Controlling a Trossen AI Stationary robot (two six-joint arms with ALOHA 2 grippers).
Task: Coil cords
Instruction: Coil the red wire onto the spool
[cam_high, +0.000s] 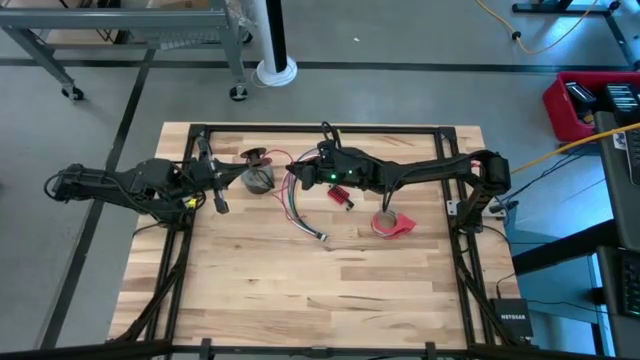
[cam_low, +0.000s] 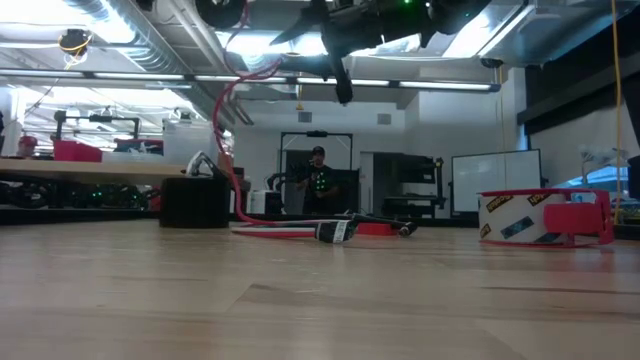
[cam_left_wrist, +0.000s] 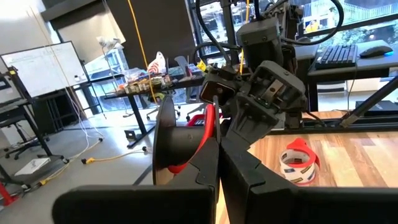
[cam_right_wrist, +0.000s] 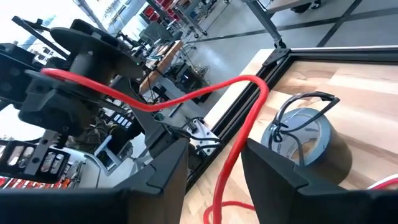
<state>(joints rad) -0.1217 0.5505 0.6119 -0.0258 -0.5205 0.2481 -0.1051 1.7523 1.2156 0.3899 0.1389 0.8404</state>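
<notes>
Red wire (cam_right_wrist: 186, 99) runs right through the gap between the right gripper's (cam_right_wrist: 214, 171) spread fingers, and that is the relation everything turns on: in the right wrist view it lies between the two dark jaws without either one visibly pressing it. From above, the right gripper (cam_high: 300, 176) sits at the top of the long wire bundle (cam_high: 300, 212), whose long axis trails away from it toward the front of the table and ends at the plug (cam_high: 320, 237) lying flat on the wood. The left gripper (cam_high: 216, 172) is across from it, fingers pressed together; its own camera shows the red wire (cam_left_wrist: 208, 127) passing just beside them, though whether it is pinched there I cannot tell. Between the two arms sit the small grey coil (cam_high: 259, 179) with its black loop and the black-and-red coil (cam_high: 254, 156), the first resting on the table, the second held up by the left gripper. From table height the red wire (cam_low: 225, 120) hangs in an arc from above down to the bundle (cam_low: 300, 230). My read: the right arm is nearer the loose length, so a fresh grip would likely fall to it.
</notes>
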